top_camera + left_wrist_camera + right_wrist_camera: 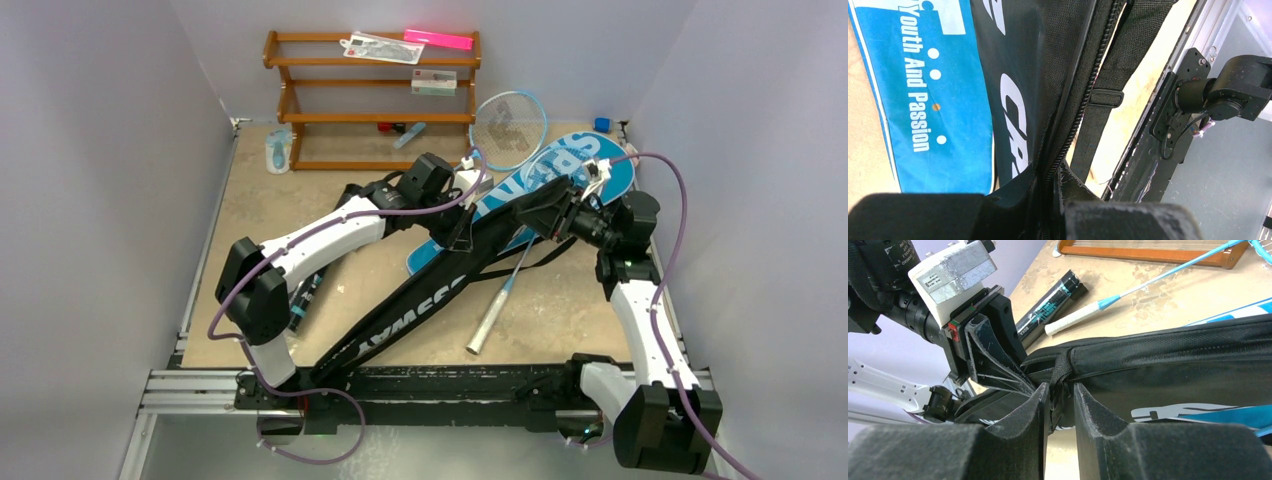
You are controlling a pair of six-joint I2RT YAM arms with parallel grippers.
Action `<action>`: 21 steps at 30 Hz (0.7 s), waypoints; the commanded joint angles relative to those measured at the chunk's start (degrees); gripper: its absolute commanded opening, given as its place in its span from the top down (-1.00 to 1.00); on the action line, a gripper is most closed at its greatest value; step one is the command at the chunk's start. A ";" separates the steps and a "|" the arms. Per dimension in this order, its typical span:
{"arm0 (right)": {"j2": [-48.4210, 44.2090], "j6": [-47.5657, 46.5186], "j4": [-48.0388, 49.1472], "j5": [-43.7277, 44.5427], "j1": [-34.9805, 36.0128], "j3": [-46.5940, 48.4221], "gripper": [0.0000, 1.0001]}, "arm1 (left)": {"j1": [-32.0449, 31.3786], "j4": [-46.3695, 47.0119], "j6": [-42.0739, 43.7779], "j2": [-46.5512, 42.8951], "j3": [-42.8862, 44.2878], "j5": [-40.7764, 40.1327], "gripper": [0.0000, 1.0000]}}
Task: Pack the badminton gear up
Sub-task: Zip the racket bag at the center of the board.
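Note:
The black "CROSSWAY" cover (420,310) lies diagonally across the table, over the blue "SPORT" cover (570,175). My left gripper (462,232) is shut on the black cover's zipper edge (1068,115) near its middle and holds it lifted. My right gripper (548,212) is part open around a strap tab at the cover's far end (1062,371). A racket with a white grip (492,315) lies partly under the black cover. A light-blue racket (508,128) rests by the rack. The long black tube (1048,307) lies at the left. No shuttlecock shows clearly.
The brown wooden rack (375,100) stands at the back, with the pink bar (438,39) and clear packets on top. A pale blue-white item (278,150) lies at its left. Walls close in on three sides. The metal rail (430,385) runs along the near edge.

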 commanded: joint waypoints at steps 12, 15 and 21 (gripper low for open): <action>-6.42 -1.12 -5.34 9.85 -0.02 -1.19 0.27 | -0.10 2.04 0.19 -4.70 1.33 1.37 1.00; -6.56 -1.62 -6.37 11.03 -0.02 -1.14 0.30 | -0.12 1.85 0.43 -4.55 1.20 1.29 1.00; -4.40 -0.67 -3.29 6.99 0.05 -1.40 0.36 | -0.12 1.82 0.53 -4.64 1.15 1.63 1.00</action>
